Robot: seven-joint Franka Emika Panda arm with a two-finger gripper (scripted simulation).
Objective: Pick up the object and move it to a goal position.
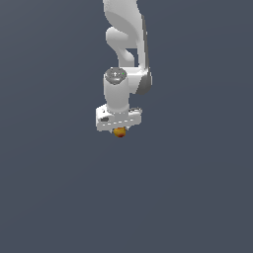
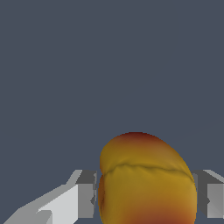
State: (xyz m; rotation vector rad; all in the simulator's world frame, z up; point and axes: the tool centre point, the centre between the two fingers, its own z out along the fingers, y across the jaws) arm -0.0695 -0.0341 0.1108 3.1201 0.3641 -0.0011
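The object (image 1: 119, 132) is a small round yellow-orange fruit with a red blotch. It shows just under the white gripper (image 1: 120, 128) in the exterior view, only its top hidden by the hand. In the wrist view the object (image 2: 146, 179) fills the gap between the two grey fingers (image 2: 86, 194), and both pads press against its sides. The gripper (image 2: 145, 199) is shut on it. The fruit is much narrower than the hand.
A flat dark grey-blue floor (image 1: 54, 188) lies all around. The white arm (image 1: 126, 34) rises behind the hand towards the top of the exterior view. No other objects show.
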